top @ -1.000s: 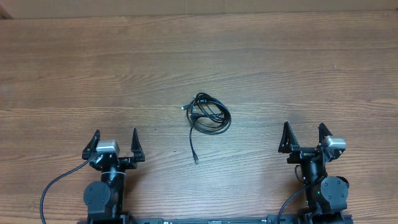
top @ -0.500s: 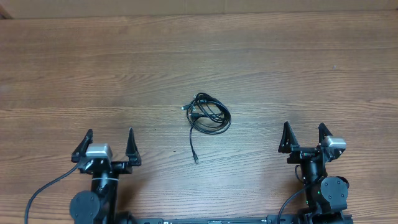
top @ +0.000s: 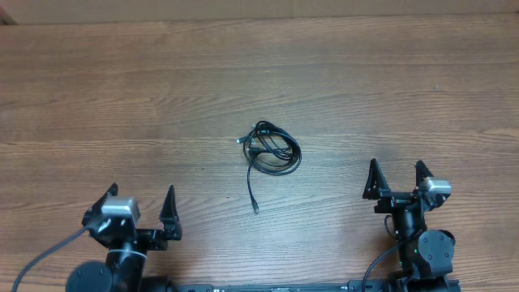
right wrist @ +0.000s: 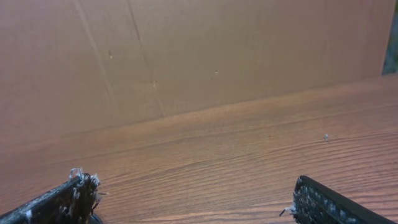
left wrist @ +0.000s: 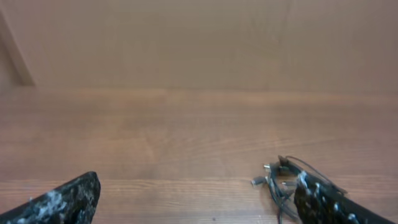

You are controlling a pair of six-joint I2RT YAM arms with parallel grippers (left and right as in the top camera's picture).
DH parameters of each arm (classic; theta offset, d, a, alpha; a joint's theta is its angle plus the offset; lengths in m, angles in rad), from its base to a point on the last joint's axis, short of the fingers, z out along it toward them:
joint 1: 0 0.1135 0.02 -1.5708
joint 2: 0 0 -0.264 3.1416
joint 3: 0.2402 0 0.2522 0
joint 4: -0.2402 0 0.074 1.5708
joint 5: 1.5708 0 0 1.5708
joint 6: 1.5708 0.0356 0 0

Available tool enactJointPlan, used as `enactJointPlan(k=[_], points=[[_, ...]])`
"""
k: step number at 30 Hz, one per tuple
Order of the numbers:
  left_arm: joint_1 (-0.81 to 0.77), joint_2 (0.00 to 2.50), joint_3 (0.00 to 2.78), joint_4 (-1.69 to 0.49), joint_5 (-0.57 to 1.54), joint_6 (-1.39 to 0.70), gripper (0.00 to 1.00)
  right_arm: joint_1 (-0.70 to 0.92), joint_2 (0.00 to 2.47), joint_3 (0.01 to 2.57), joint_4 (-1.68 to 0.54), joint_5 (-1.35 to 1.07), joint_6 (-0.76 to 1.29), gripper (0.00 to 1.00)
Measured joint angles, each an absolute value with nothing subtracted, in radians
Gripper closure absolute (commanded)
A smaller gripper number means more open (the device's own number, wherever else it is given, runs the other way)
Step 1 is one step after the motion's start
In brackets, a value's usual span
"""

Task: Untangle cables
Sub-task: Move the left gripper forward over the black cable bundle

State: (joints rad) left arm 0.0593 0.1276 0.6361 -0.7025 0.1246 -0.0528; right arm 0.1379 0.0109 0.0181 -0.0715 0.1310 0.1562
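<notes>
The left gripper hangs high over the table with its jaws spread wide and nothing between them. The right gripper is just as wide and just as empty.

The cables lie flat in one small tangled coil, ahead of the left gripper and off to its right, and ahead of the right gripper and off to its left. They are well apart from both. One loose end trails out of the coil back toward the arms and stops between the two grippers, touching neither.

From the left wrist, the coil shows just beside the right finger, which hides part of it. From the right wrist, only bare table and a brown wall show between the fingers.
</notes>
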Motion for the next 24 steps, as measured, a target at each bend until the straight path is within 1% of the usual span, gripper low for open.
enactJointPlan(k=[6, 10, 17, 24], points=[[0.059, 0.344, 0.773, -0.865, 0.183, -0.065, 0.01, 0.138, 0.011, 0.018, -0.071, 0.131, 0.156, 0.00], [0.059, 0.520, 0.861, -0.968, 0.262, -0.076, 0.01, 0.138, 0.011, 0.018, -0.072, 0.131, 0.156, 0.00], [0.059, 0.726, 0.927, -0.991, 0.446, -0.110, 0.01, 0.138, 0.011, 0.018, -0.072, 0.131, 0.156, 0.00], [0.059, 0.877, 0.927, -0.948, 0.491, -0.130, 0.00, 0.138, 0.011, 0.018, -0.072, 0.131, 0.156, 0.00]])
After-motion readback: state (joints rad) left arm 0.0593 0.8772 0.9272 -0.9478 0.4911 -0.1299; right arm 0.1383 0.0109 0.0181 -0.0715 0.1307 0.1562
